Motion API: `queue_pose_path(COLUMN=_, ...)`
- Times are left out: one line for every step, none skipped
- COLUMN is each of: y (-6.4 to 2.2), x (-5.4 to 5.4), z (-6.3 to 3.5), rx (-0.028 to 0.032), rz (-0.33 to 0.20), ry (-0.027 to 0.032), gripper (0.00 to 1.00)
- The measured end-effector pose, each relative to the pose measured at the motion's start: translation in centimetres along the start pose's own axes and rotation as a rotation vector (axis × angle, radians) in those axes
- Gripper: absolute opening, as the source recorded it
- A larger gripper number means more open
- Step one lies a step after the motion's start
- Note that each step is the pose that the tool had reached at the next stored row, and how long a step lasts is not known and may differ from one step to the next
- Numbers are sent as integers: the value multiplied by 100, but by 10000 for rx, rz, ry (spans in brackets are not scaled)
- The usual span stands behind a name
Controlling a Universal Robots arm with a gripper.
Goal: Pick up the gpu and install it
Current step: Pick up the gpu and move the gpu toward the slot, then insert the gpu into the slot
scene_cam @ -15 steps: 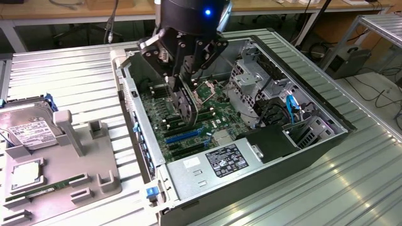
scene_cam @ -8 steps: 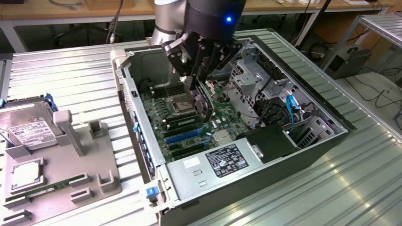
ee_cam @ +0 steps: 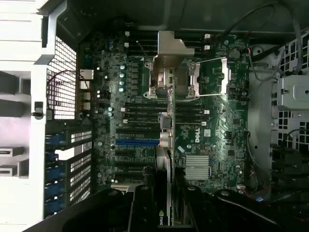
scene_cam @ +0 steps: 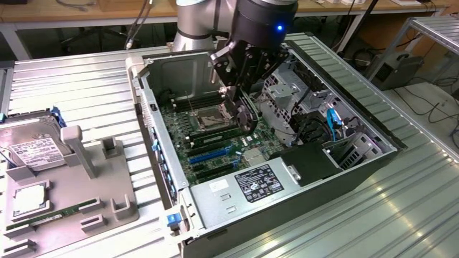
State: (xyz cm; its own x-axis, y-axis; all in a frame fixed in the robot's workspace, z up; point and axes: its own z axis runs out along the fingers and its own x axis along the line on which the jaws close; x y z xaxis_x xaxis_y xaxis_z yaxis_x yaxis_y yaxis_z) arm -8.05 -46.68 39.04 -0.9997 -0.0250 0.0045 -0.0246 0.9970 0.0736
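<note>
A ribbed metal bench point(scene_cam: 401, 215) carried an open computer case point(scene_cam: 358, 166) lying on its side, with its motherboard point(scene_cam: 215, 142) facing up. On the exterior view's left, well apart from the case, stood a grey parts tray point(scene_cam: 107, 188) with a hard drive point(scene_cam: 32, 148) and a green memory stick point(scene_cam: 50, 217).

The arm hung over the middle of the case. Its hand point(scene_cam: 240, 99) was part-way closed on the gpu point(scene_cam: 246, 118), with one finger on each flat face of the card. The card was off the bench and hung clear above the board.

The card's long axis ran out from the hand, parallel to the board. In the wrist view we saw the gpu point(ee_cam: 163, 159) edge-on as a thin strip reaching away from the hand point(ee_cam: 166, 212). Its far end lay over the processor socket point(ee_cam: 212, 79).

The blue slot point(ee_cam: 137, 142) lay beside the card's middle, on the side toward the case's perforated rear wall point(ee_cam: 63, 82). In the exterior view this blue slot point(scene_cam: 209, 155) sat to the left of the card and nearer the camera. We judged the card was not yet seated. We could not tell whether its edge ran in line with the slot.
</note>
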Motion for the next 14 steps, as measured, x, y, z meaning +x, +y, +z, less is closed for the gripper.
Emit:
queue_pose_path(y=7, x=-39, z=18, rx=1, rz=1, ry=0, gripper=26)
queue_pose_path(y=11, x=-59, z=31, rx=6, rz=0, ry=1, gripper=26)
queue_pose_path(y=11, x=-66, z=36, rx=5, rz=0, ry=0, gripper=26)
queue_pose_path(y=11, x=-66, z=36, rx=6, rz=1, ry=0, gripper=26)
queue_pose_path(y=11, x=-66, z=36, rx=7, rz=1, ry=0, gripper=26)
queue_pose_path(y=11, x=-66, z=36, rx=7, rz=1, ry=0, gripper=26)
queue_pose_path(y=11, x=-66, z=36, rx=7, rz=1, ry=0, gripper=26)
queue_pose_path(y=11, x=-66, z=35, rx=7, rz=0, ry=1, gripper=26)
queue_pose_path(y=11, x=-66, z=35, rx=7, rz=0, ry=1, gripper=26)
queue_pose_path(y=11, x=-66, z=35, rx=7, rz=0, ry=1, gripper=26)
queue_pose_path(y=11, x=-66, z=36, rx=7, rz=1, ry=0, gripper=26)
queue_pose_path(y=11, x=-66, z=35, rx=7, rz=0, ry=1, gripper=26)
queue_pose_path(y=12, x=-66, z=36, rx=7, rz=1, ry=0, gripper=26)
queue_pose_path(y=11, x=-66, z=36, rx=7, rz=1, ry=1, gripper=26)
